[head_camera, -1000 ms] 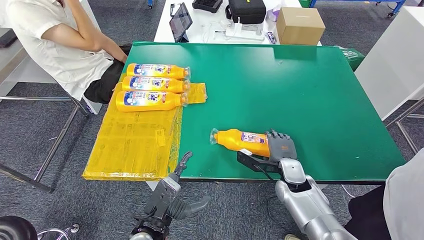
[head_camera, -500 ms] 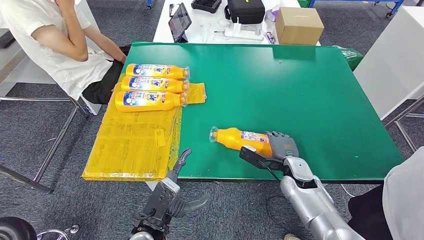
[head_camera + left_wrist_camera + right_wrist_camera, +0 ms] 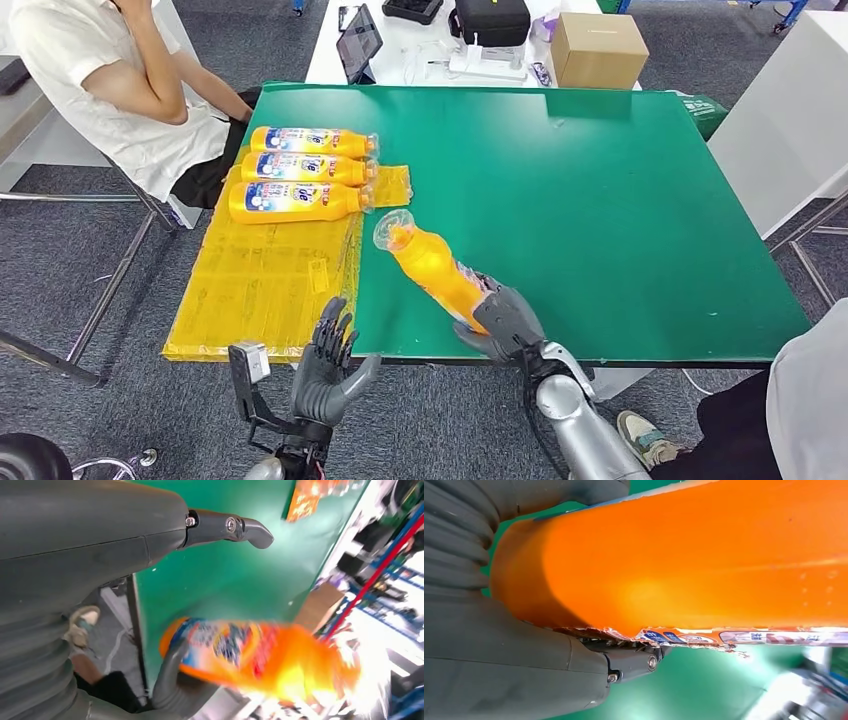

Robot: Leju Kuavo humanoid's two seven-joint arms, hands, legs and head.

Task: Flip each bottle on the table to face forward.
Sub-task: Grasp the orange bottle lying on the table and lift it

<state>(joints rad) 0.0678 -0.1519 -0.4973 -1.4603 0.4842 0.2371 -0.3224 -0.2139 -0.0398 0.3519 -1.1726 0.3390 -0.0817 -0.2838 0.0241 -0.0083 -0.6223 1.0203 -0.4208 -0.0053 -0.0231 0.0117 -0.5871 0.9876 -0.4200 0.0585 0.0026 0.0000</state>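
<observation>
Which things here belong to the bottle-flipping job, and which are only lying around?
Part of the job:
- orange bottle, held by the right hand
- three bottles lying side by side on the yellow sheet
- green table
- left hand, holding nothing

Just lying about:
- cardboard box
- tablet
- black case
- seated person

My green table spreads across the middle of the head view. A yellow plastic sheet lies over its left edge, toward the lower left of the frame. On the sheet's upper end three orange bottles lie on their sides in a close row, labels up, caps pointing right
</observation>
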